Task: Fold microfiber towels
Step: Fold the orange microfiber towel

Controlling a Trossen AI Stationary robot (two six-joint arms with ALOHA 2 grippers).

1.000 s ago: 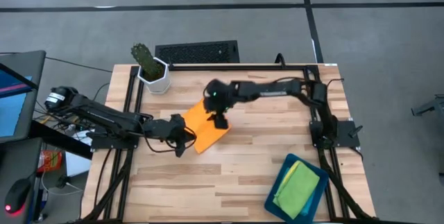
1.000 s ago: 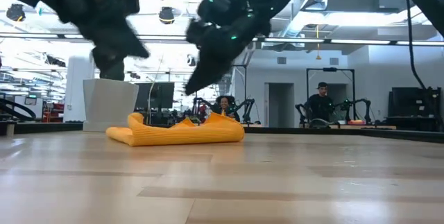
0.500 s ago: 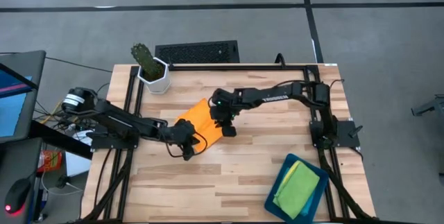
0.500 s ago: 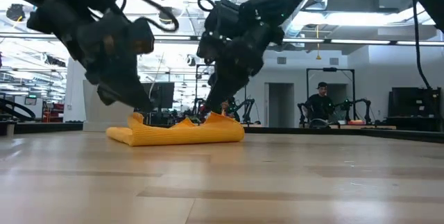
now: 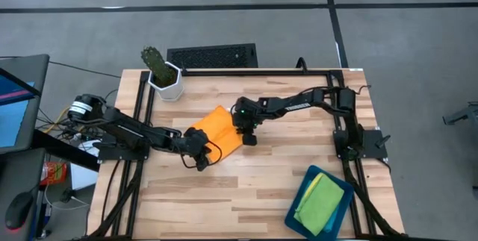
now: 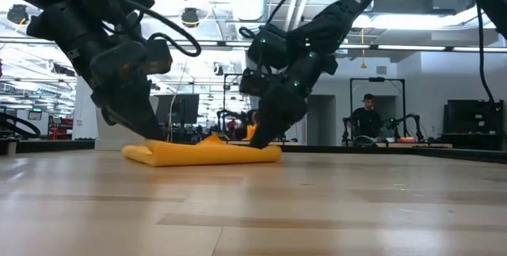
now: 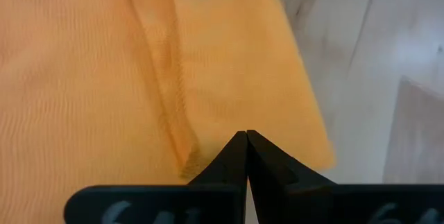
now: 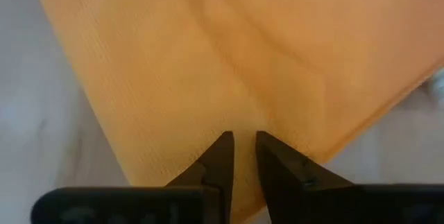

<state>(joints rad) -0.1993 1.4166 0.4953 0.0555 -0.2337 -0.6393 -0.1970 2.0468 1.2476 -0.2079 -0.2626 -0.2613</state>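
The orange towel (image 5: 216, 130) lies folded on the table left of centre, and in the low view (image 6: 198, 154) it is a flat band. My left gripper (image 5: 202, 155) is shut and its tips (image 7: 246, 139) are on the towel's near left part, close to a stitched hem (image 7: 166, 78). My right gripper (image 5: 246, 135) is shut down to a thin gap (image 8: 243, 141) and is on the towel's right end (image 6: 265, 151). The green towel (image 5: 317, 202) lies in the teal tray. The yellow and light blue towels cannot be made out. My left gripper presses its shut fingertips (image 7: 239, 151) down on the towel's top layer beside the hem's end (image 7: 191, 156), slanting down from the table's left. The towel lies flat on the table under it. My right gripper presses its nearly shut fingertips (image 8: 222, 148) down on the towel's right end (image 8: 243, 113), slanting down from the table's right. The cloth lies flat there.
A dark teal tray (image 5: 299, 196) holding towels stands at the near right. A white pot with a cactus (image 5: 164, 77) stands at the far left, with a black grille (image 5: 213, 54) behind the table. People sit in the room beyond (image 6: 366, 121). Bare wood lies in front of the towel.
My left gripper has come down onto the towel's left part. My right gripper has gone down and a little toward the right edge. The towel's raised right end has been flattened; the rest of the towel has stayed where it was.
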